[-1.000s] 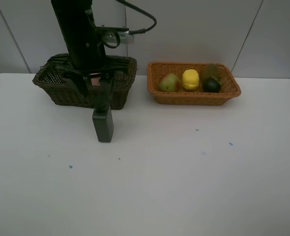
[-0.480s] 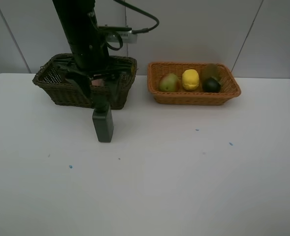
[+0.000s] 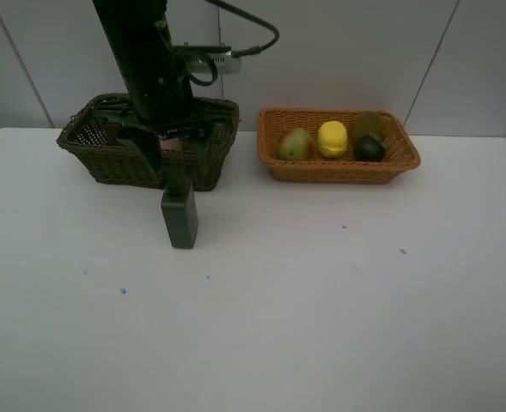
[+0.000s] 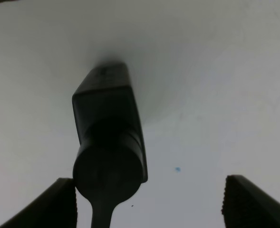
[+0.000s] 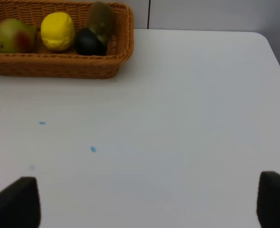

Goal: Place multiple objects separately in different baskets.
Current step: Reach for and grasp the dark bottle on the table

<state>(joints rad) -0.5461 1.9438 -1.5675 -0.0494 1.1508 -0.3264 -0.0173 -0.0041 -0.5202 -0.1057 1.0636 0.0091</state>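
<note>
On the white table [image 3: 321, 309], nearest the front edge, lie only a few small blue specks. Farther back stands one dark green bottle [image 3: 180, 216], upright on the table's left half, just in front of the dark basket [image 3: 89, 150]. The left gripper [image 3: 173, 154] hangs above the bottle with its jaws spread wide on either side of the cap, gripping nothing; in the left wrist view one fingertip [image 4: 59, 204] sits close beside the cap, the other well apart from it. The right gripper [image 5: 144, 204] is also wide apart and empty over bare table on the right half.

Along the far edge stand two baskets. The dark one holds something pink, mostly hidden by the arm. The orange basket [image 3: 338, 170] holds four fruits: one apple [image 3: 295, 144], one lemon [image 3: 332, 139], one mangosteen [image 3: 370, 149], one kiwi [image 3: 367, 125].
</note>
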